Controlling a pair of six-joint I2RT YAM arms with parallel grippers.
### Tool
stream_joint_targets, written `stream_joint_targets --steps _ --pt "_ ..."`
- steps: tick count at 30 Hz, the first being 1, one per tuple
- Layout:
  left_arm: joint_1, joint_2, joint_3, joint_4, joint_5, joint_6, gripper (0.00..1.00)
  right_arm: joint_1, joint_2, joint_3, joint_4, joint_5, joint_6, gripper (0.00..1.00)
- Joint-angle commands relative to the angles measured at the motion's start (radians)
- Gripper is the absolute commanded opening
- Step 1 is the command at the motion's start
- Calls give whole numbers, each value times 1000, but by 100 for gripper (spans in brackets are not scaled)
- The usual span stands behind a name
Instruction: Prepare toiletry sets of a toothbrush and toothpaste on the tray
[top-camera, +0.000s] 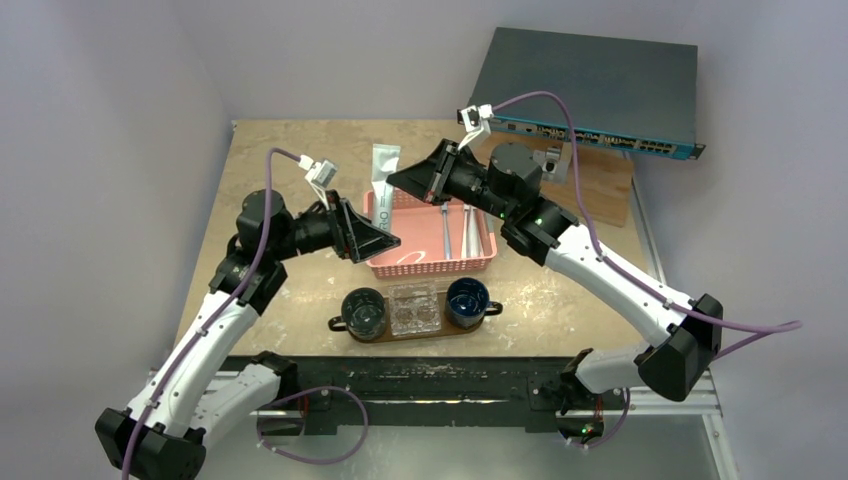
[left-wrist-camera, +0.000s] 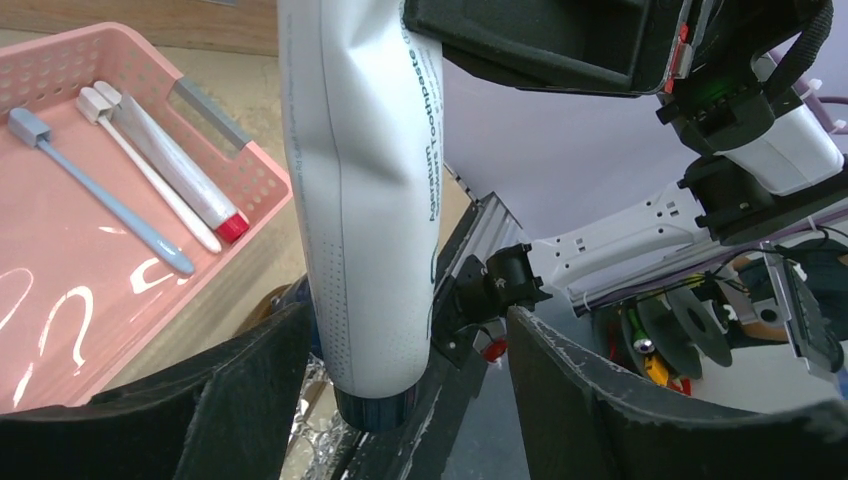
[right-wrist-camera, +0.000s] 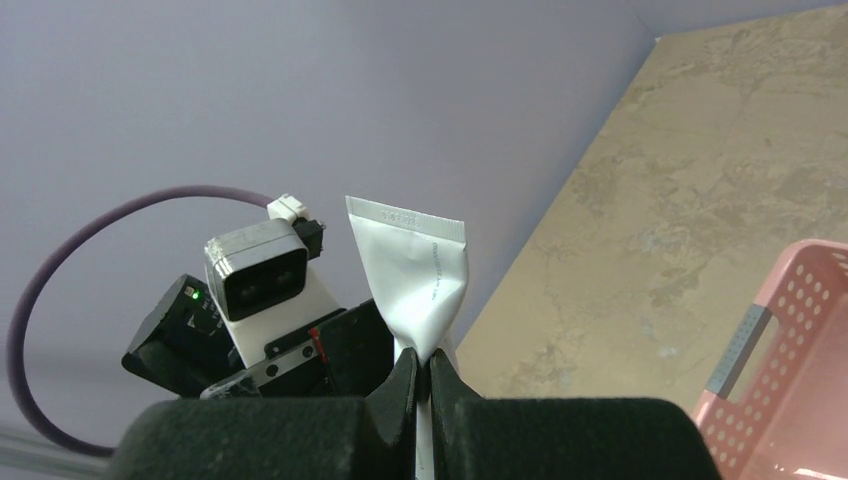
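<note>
No set on the tray yet: one tube was in mid-air between my two arms.

The dark wooden tray (top-camera: 420, 339) at the near edge carried two dark cups (top-camera: 364, 310) and a clear dish, but no brush or paste that I could see, so I judged every set was left to do. Behind it, the pink basket (top-camera: 430, 266) held the blue-grey toothbrush (left-wrist-camera: 110, 195), a white one and a small red-capped tube (left-wrist-camera: 185, 180). The white toothpaste (top-camera: 384, 180) stood upright above the basket's far left corner. My right gripper (right-wrist-camera: 421, 375) was pinched tight on it, and my left gripper (left-wrist-camera: 405, 350) had its jaws spread on either side of the lower end. Plain lilac-grey walls (top-camera: 100, 100) enclosed a mottled tan table (top-camera: 300, 150), and a blue network switch (top-camera: 590, 85) sat at the far right.
</note>
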Motion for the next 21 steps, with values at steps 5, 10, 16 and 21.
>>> stream_joint_targets --steps 5,10,16,21 --pt "-2 4 -9 87 24 -23 43 12 -10 10 90 -26 30 0" --pt "-2 4 -15 102 27 -32 5 16 -13 -7 79 -30 14 0" --pt "-2 -9 -28 101 32 -22 0 16 -17 -11 40 -38 -37 1" --pt "-2 -39 -35 60 57 12 0 16 -24 20 -39 -52 -147 33"
